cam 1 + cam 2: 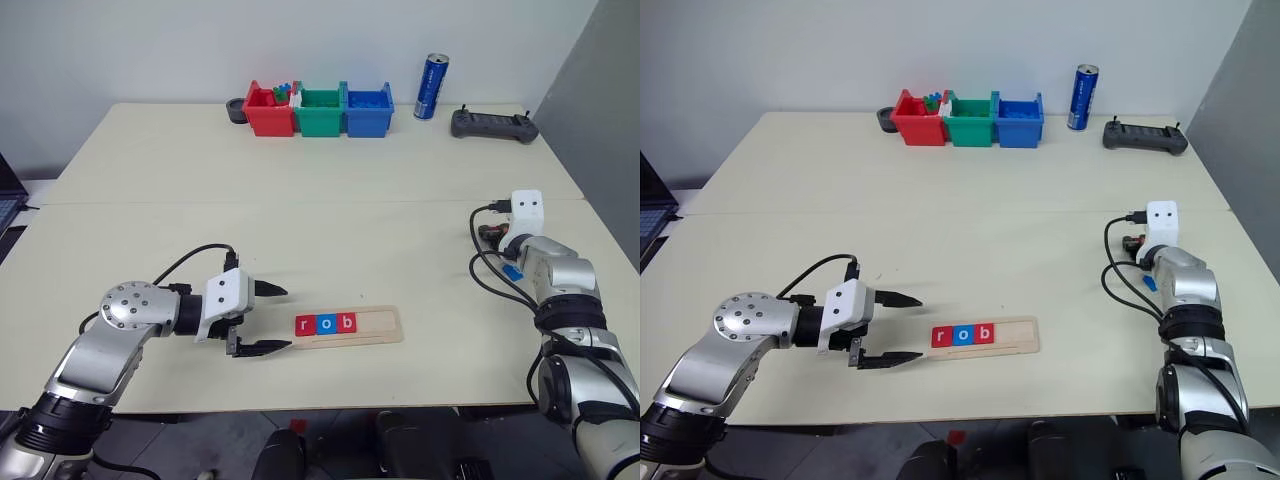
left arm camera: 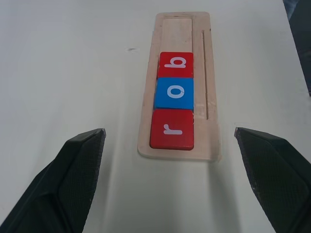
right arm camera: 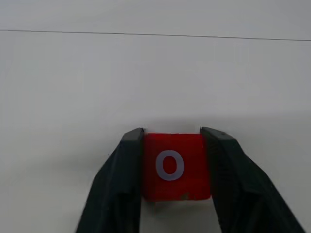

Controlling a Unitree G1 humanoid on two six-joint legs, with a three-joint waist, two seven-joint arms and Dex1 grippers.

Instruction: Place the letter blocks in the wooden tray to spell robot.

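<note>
Left gripper: spread wide, wooden tray with r, o, b tiles just ahead | Right gripper: pinching red o block between fingers

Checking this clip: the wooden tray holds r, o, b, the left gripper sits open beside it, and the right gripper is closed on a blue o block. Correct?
Not quite. The o block between the right gripper's fingers is red, not blue, as the right wrist view shows. The rest holds: the wooden tray holds r, o, b, and the left gripper sits open beside it.
</note>
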